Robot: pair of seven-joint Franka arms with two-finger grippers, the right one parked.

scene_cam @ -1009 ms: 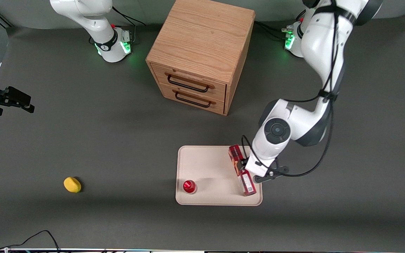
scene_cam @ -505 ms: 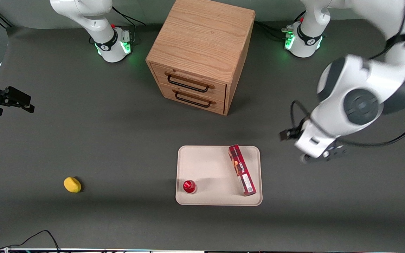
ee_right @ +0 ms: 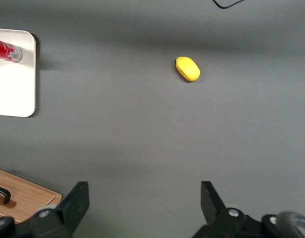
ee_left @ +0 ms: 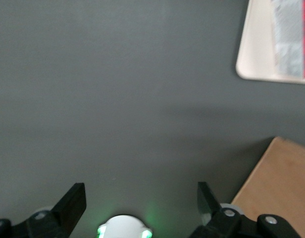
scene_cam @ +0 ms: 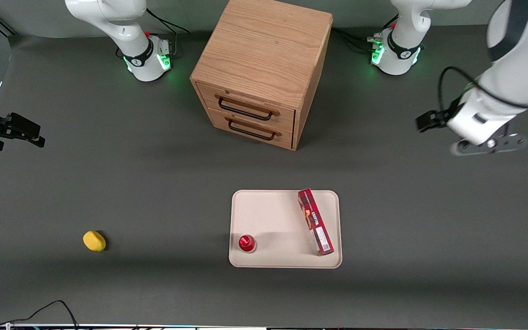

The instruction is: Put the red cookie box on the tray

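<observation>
The red cookie box [scene_cam: 315,221] lies flat on the cream tray [scene_cam: 273,215], along the tray's edge toward the working arm's end, slightly slanted. My left gripper [scene_cam: 483,134] is raised high above the table, well away from the tray toward the working arm's end and farther from the front camera. In the left wrist view the gripper [ee_left: 140,199] is open and empty over bare grey table. A corner of the tray [ee_left: 254,54] with one end of the box [ee_left: 290,37] shows there too.
A wooden two-drawer cabinet [scene_cam: 264,73] stands farther from the front camera than the tray; its top shows in the left wrist view [ee_left: 283,193]. A small red-capped cylinder [scene_cam: 247,243] stands on the tray. A yellow object [scene_cam: 94,240] lies toward the parked arm's end.
The gripper has let go of the box, risen, and swung away toward the working arm's end and farther from the front camera. The box stays put on the tray.
</observation>
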